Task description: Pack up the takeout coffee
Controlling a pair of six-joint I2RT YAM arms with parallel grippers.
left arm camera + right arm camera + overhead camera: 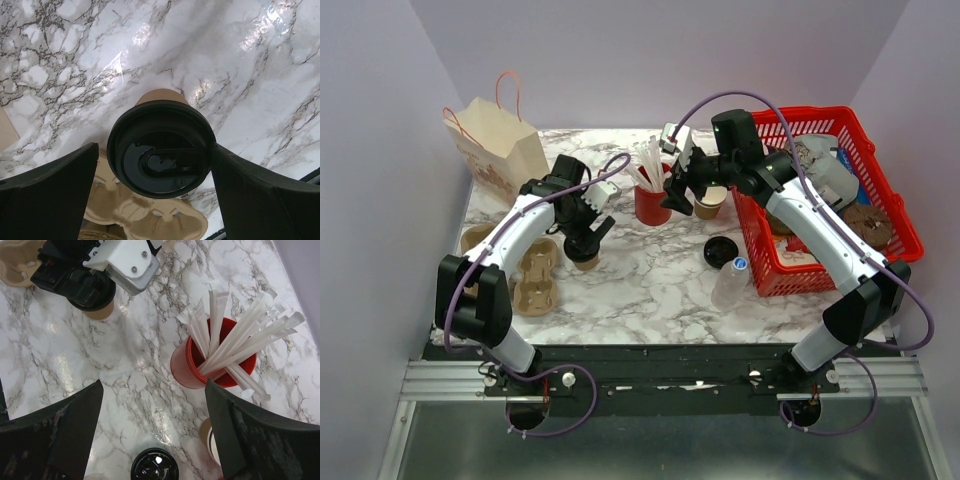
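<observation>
The takeout coffee, a tan paper cup under a black lid, stands on the marble table left of centre. My left gripper hangs over it, open, one finger on each side of the lid; the right finger is at the lid's rim and the left one stands apart from it. The same cup shows under the left gripper in the right wrist view. My right gripper is open and holds nothing, hovering above bare marble next to the red cup of straws.
A loose black lid and a lidless tan cup lie near the right gripper. Pulp cup carriers sit left of the coffee. A paper bag stands back left, a red basket right, with a plastic bottle beside it.
</observation>
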